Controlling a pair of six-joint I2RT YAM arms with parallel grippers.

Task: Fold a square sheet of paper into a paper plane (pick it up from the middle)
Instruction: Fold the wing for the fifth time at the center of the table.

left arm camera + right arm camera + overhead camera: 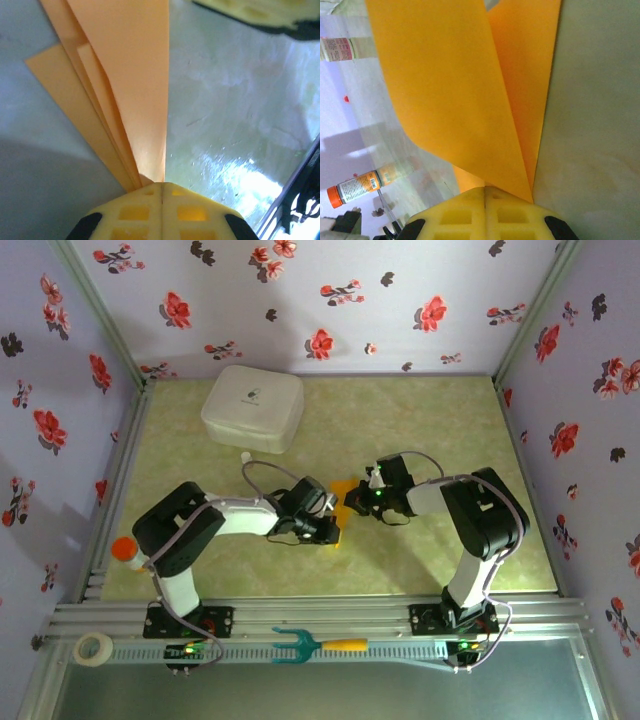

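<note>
Orange-yellow paper plane (343, 490) is pinched between both grippers, which meet nearly tip to tip over the middle of the table (420, 560). The left arm folds at its elbow and its forearm reaches right. The left gripper (161, 192) is clamped on the paper, whose folded layers fan out ahead of its pads. The right arm bends the opposite way and reaches left. The right gripper (485, 192) is likewise closed on the paper, which spreads forward from its fingertips in two flaps. An orange-capped bottle (355, 189) sits well apart, off to this gripper's left.
</note>
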